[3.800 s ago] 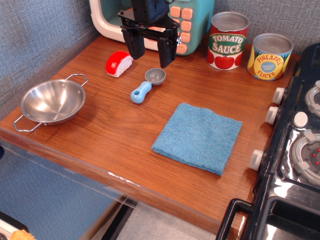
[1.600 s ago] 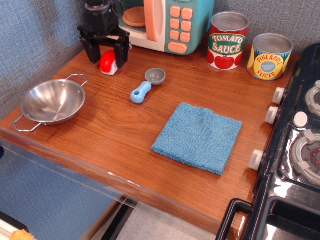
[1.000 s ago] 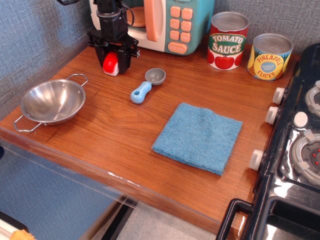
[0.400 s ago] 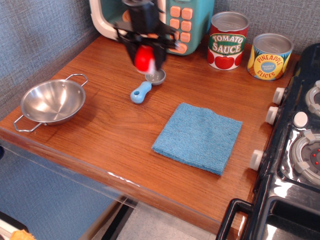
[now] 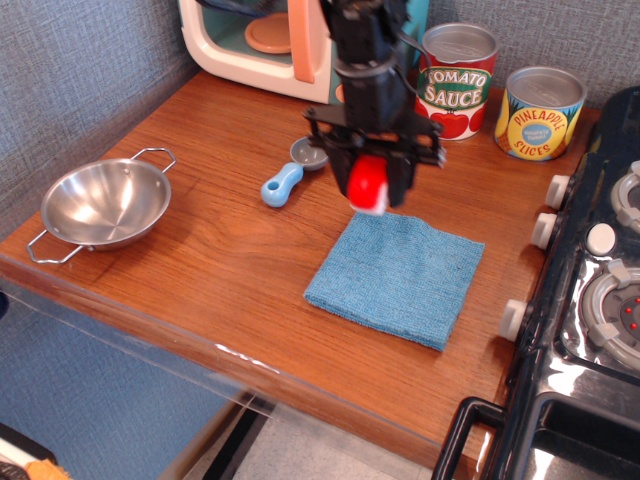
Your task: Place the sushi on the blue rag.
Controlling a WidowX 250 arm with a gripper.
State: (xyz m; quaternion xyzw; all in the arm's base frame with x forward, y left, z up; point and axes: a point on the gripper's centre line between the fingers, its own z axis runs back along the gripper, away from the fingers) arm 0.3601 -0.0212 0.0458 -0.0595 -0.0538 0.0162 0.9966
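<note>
My gripper (image 5: 369, 187) is shut on the sushi (image 5: 367, 183), a small red-topped piece with a white base, and holds it in the air. It hangs just above the far edge of the blue rag (image 5: 397, 274), which lies flat on the wooden counter right of centre. The black arm reaches down from the top of the view.
A light-blue scoop (image 5: 289, 173) lies left of the gripper. A steel bowl (image 5: 103, 203) sits at the left edge. A toy microwave (image 5: 270, 40) and two cans, tomato sauce (image 5: 456, 80) and pineapple slices (image 5: 540, 113), stand at the back. A stove (image 5: 600, 280) borders the right.
The gripper closed on the sushi at the back left, lifted it and carried it right and forward, past the scoop, to above the rag's far edge.
</note>
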